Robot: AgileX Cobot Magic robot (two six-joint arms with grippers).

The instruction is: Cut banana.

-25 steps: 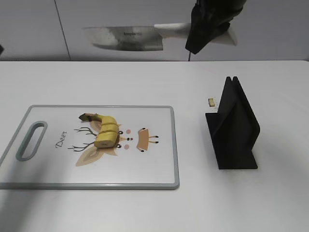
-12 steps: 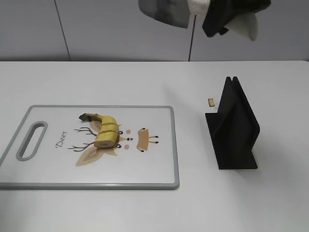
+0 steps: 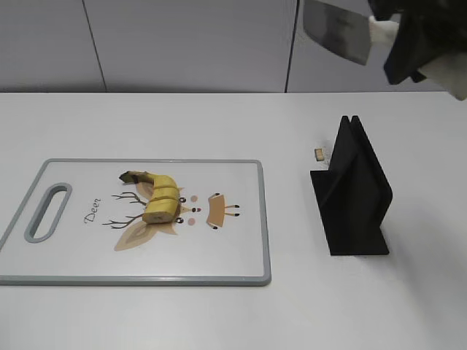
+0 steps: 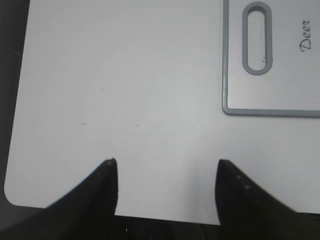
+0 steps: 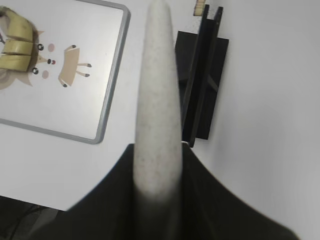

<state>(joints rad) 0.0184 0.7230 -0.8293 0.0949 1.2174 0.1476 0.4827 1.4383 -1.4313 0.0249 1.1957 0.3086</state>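
A banana, cut into several pieces, lies on the white cutting board with a deer drawing; it also shows in the right wrist view. My right gripper is shut on the white handle of a cleaver. It holds the knife high at the top right, the steel blade above the black knife stand. My left gripper is open and empty over bare table, left of the board's handle slot.
A small tan piece lies on the table just left of the knife stand. The table's near left corner shows in the left wrist view. A grey wall panel runs behind the table.
My right gripper has carried the cleaver to the right, from above the board's far edge to above the knife stand. The banana and board have not moved.
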